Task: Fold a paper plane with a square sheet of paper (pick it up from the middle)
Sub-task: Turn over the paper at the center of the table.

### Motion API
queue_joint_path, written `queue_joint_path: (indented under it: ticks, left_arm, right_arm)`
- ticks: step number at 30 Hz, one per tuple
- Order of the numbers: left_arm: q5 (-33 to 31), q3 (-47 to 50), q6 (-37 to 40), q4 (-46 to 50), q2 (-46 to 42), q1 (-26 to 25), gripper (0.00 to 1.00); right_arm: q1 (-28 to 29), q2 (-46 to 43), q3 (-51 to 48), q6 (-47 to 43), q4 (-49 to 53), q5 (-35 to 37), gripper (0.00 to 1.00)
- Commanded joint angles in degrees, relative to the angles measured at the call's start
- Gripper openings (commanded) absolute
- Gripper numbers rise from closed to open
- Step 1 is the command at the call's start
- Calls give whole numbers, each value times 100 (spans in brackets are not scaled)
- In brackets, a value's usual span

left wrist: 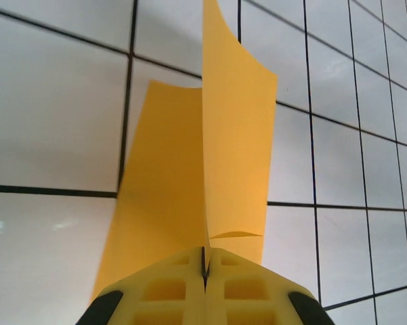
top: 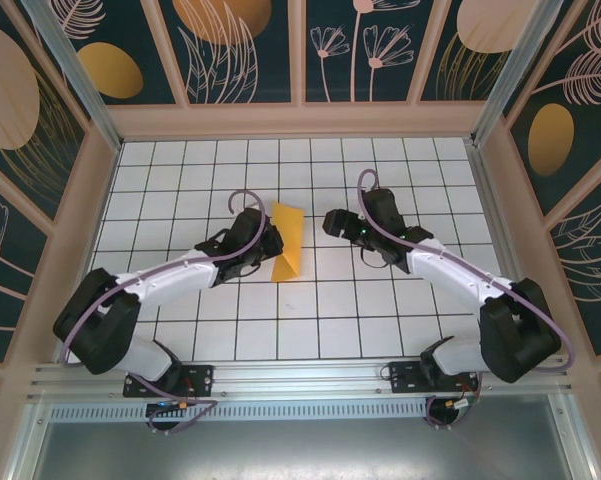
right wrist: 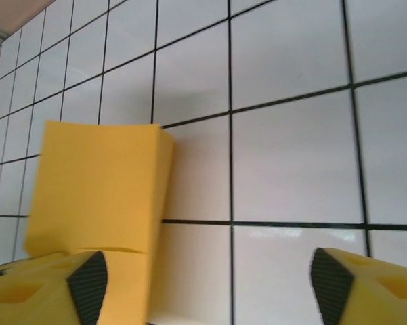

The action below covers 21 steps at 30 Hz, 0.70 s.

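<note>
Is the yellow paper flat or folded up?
Folded. The paper bends into two flaps meeting at a crease, pinched in the shut left claw.

Bright, even light from above; faint glare on the tiles [left wrist: 47,237] (wrist views), shadows soft.

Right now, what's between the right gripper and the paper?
Only bare table separates right gripper from paper, per the top view.

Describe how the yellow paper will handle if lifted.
Probably floppy: the paper curls at its free corner beyond the left gripper. Likely very light, held by one thin pinch. It may crease easily; a fold already shows.
</note>
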State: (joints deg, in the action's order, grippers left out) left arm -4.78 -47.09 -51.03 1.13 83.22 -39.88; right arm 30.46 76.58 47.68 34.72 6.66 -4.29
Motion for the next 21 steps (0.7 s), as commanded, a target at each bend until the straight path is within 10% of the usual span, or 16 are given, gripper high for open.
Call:
queue_joint_path:
  ticks: [1,11,21]
  left_arm:
    - [-995,-380,686,1479,-532,-26,0]
    - [-3160,-1234,1009,3520,-932,-70,1]
    - [-4180,-1615,388,3806,959,-596,3]
  right_arm:
    - [-200,-416,-260,-14,310,698,98]
    - [-514,-1462,-740,257,192,1141,98]
    - [-520,-1850,-1002,-71,-40,1204,97]
